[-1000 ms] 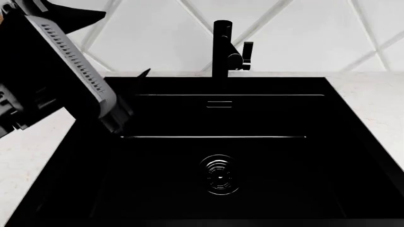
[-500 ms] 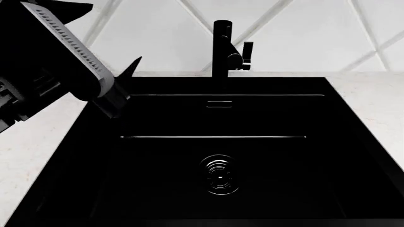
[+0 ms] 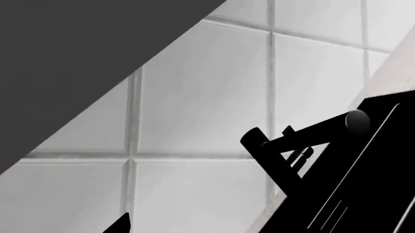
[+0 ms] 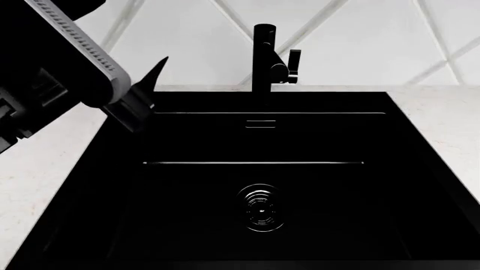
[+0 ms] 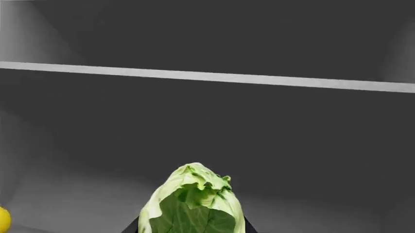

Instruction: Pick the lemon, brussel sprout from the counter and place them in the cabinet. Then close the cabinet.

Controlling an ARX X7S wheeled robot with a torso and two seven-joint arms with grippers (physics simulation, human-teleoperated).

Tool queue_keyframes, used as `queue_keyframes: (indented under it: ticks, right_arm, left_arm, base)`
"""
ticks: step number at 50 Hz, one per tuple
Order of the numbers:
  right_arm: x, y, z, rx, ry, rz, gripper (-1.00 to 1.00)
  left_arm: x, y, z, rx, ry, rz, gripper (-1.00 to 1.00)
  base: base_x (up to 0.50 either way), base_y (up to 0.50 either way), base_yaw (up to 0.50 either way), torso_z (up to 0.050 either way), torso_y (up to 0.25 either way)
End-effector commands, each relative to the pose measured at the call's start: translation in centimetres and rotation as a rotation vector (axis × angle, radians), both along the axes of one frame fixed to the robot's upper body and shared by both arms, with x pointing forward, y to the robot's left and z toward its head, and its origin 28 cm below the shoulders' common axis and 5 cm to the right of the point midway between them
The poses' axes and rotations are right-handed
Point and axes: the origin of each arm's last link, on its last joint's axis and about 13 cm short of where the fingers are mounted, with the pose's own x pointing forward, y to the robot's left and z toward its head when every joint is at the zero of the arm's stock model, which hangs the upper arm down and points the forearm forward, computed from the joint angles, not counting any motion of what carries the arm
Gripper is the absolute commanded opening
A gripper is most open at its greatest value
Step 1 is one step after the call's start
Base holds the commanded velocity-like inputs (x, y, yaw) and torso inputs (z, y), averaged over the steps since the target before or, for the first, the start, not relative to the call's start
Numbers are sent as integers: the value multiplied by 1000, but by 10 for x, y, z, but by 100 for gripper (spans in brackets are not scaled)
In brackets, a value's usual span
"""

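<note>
The white counter (image 4: 442,118) goes around a big black sink (image 4: 300,191) by a tiled wall (image 3: 201,121). The right claw (image 5: 191,228) pinches the brussel sprout (image 5: 192,204) inside the dark cabinet (image 5: 207,126), near the lemon (image 5: 3,219). I cannot tell if the left claw (image 4: 139,104) is spread.

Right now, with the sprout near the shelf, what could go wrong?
1. The brussel sprout is round; released above the cabinet floor, it may roll out.
2. It could bump the lemon at the edge.
3. The left arm hangs above the sink, near the faucet.
</note>
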Motion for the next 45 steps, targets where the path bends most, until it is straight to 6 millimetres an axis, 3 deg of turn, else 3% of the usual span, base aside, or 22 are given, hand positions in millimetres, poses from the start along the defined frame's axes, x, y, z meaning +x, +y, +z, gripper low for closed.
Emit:
queue_keyframes:
  ticks: [1,20,32,45]
  right_arm:
    - [28,1,15,18,11,-69,-100]
    - [50,5,55,-4,46,-121,-100]
    - [72,1,56,39,153,-157,-100]
    - [78,1,62,62,270,-180,-100]
  left_arm:
    - [0,-1,1,-16,-1,-10,100]
    - [1,-2,1,-6,-12,-11,100]
    - [2,-3,2,-7,-18,-12,100]
    - [2,-3,0,-6,-15,-20,100]
  base:
    - [0,0,0,0,0]
    - [0,0,0,0,0]
    - [0,0,0,0,0]
    - [0,0,0,0,0]
